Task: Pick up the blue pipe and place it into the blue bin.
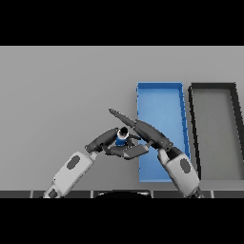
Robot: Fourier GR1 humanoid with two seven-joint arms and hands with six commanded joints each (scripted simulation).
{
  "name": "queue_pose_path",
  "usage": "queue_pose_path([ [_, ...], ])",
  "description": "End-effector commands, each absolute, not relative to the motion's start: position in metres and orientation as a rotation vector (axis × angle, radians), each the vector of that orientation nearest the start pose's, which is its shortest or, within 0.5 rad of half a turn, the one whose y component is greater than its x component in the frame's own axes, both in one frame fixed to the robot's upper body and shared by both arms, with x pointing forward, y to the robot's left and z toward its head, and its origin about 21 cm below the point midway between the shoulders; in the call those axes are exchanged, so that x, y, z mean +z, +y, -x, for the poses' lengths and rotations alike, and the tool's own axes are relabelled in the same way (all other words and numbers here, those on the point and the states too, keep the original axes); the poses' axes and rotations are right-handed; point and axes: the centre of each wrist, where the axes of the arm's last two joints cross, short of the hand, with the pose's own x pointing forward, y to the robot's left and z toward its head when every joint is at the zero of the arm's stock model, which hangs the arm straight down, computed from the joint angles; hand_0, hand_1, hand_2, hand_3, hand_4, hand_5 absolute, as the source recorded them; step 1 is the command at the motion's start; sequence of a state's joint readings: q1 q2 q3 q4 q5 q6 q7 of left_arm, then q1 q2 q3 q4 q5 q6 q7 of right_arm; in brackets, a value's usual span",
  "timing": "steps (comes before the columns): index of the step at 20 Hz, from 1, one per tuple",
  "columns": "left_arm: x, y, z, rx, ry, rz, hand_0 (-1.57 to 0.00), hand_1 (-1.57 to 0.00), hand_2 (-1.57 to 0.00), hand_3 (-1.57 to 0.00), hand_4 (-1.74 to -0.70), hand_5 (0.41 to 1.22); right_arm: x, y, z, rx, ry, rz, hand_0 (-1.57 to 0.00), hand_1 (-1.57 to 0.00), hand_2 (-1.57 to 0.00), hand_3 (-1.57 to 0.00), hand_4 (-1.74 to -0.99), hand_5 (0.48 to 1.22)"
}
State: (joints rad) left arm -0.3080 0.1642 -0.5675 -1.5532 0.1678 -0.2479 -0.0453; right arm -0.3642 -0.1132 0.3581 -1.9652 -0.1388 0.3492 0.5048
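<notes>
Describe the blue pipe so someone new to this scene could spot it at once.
Start at the blue bin on the grey table. Just off its left edge, the left hand and right hand meet. The blue pipe is the small blue piece with a dark top between them, outside the bin.

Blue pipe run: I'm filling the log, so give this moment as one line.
phase: carry | blue pipe: held by left hand, left of blue bin | right hand: beside pipe | black bin: right of blue

Both robot hands, left robot hand (107, 139) and right robot hand (143, 131), meet at blue pipe (121, 138) beside blue bin (162, 102).
</notes>
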Motion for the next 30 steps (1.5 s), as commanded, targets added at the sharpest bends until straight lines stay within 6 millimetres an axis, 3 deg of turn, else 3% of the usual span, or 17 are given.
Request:
queue_pose_path([
  [1,0.051,0.105,-0.268,-0.82,-1.634,0.673,-1.57,-1.57,-1.57,-1.45,-1.72,1.221,0.169,-0.127,-0.251,0.914,-1.665,-0.465,0.0,-0.01,-0.04,0.0,-1.231,0.512],
  [3,0.049,0.106,-0.268,-0.818,-1.621,0.706,-1.57,-1.57,-1.57,-1.4,-1.72,1.221,0.17,-0.121,-0.262,0.941,-1.645,-0.479,-0.05,-0.08,-0.11,-0.04,-1.268,0.519],
  [4,0.051,0.104,-0.272,-0.843,-1.662,0.685,-1.5,-1.39,-1.37,-1.15,-1.63,1.221,0.169,-0.118,-0.263,0.963,-1.64,-0.491,-0.14,-0.17,-0.19,-0.11,-1.308,0.523],
  [6,0.055,0.102,-0.27,-0.95,-1.631,0.547,-0.99,-0.9,-0.87,-0.74,-1.59,1.221,0.172,-0.109,-0.265,0.986,-1.628,-0.512,-0.48,-0.5,-0.5,-0.37,-1.39,0.538],
  [7,0.055,0.104,-0.269,-0.944,-1.656,0.536,-0.88,-0.83,-0.8,-0.67,-1.61,1.221,0.171,-0.107,-0.266,1.0,-1.63,-0.531,-0.7,-0.71,-0.71,-0.56,-1.453,0.551],
  [8,0.057,0.105,-0.269,-0.934,-1.656,0.533,-0.89,-0.87,-0.85,-0.66,-1.64,1.221,0.171,-0.104,-0.267,1.003,-1.631,-0.562,-0.87,-0.89,-0.89,-0.7,-1.503,0.573],
  [9,0.055,0.104,-0.268,-0.891,-1.672,0.569,-1.03,-1.01,-0.99,-0.62,-1.66,1.192,0.17,-0.102,-0.268,0.988,-1.615,-0.581,-1.01,-1.02,-1.02,-0.83,-1.541,0.604],
  [11,0.054,0.103,-0.266,-0.818,-1.676,0.648,-1.22,-1.21,-1.2,-0.52,-1.69,1.203,0.167,-0.102,-0.266,0.955,-1.603,-0.593,-1.21,-1.22,-1.22,-1.1,-1.492,0.706],
  [14,0.053,0.101,-0.264,-0.785,-1.688,0.68,-1.39,-1.39,-1.38,-0.55,-1.71,1.212,0.166,-0.1,-0.262,0.942,-1.658,-0.589,-1.39,-1.39,-1.39,-1.33,-1.458,0.957],
  [18,0.052,0.105,-0.267,-0.832,-1.7,0.645,-1.5,-1.45,-1.49,-0.53,-1.73,1.217,0.166,-0.098,-0.258,0.982,-1.698,-0.549,-1.5,-1.5,-1.5,-1.47,-1.469,1.113],
  [20,0.05,0.1,-0.268,-0.851,-1.705,0.645,-1.5,-1.36,-1.52,-0.51,-1.73,1.219,0.163,-0.095,-0.258,0.971,-1.675,-0.572,-1.52,-1.52,-1.52,-1.51,-1.473,1.152],
  [21,0.052,0.102,-0.269,-0.868,-1.711,0.648,-1.43,-1.22,-1.35,-0.53,-1.64,1.219,0.163,-0.097,-0.259,0.956,-1.678,-0.6,-1.53,-1.53,-1.53,-1.52,-1.474,1.166],
  [22,0.053,0.103,-0.269,-0.892,-1.708,0.651,-1.41,-1.19,-1.24,-0.52,-1.54,1.219,0.164,-0.097,-0.255,0.959,-1.68,-0.603,-1.54,-1.54,-1.54,-1.53,-1.477,1.177],
  [24,0.054,0.106,-0.267,-0.936,-1.671,0.652,-0.98,-0.8,-0.82,-0.33,-1.34,1.22,0.164,-0.095,-0.254,0.973,-1.686,-0.591,-1.55,-1.55,-1.55,-1.54,-1.48,1.193],
  [26,0.054,0.109,-0.271,-0.981,-1.64,0.646,-0.63,-0.51,-0.52,-0.21,-1.18,1.213,0.162,-0.096,-0.254,0.963,-1.695,-0.591,-1.56,-1.56,-1.56,-1.55,-1.481,1.203],
  [27,0.054,0.111,-0.272,-1.005,-1.64,0.643,-0.5,-0.41,-0.42,-0.17,-1.11,1.184,0.163,-0.096,-0.253,0.96,-1.693,-0.594,-1.56,-1.56,-1.56,-1.56,-1.482,1.206],
  [30,0.056,0.111,-0.271,-1.022,-1.66,0.597,-0.26,-0.21,-0.21,-0.09,-0.95,0.964,0.162,-0.093,-0.251,0.938,-1.706,-0.617,-1.57,-1.57,-1.57,-1.56,-1.484,1.214],
])
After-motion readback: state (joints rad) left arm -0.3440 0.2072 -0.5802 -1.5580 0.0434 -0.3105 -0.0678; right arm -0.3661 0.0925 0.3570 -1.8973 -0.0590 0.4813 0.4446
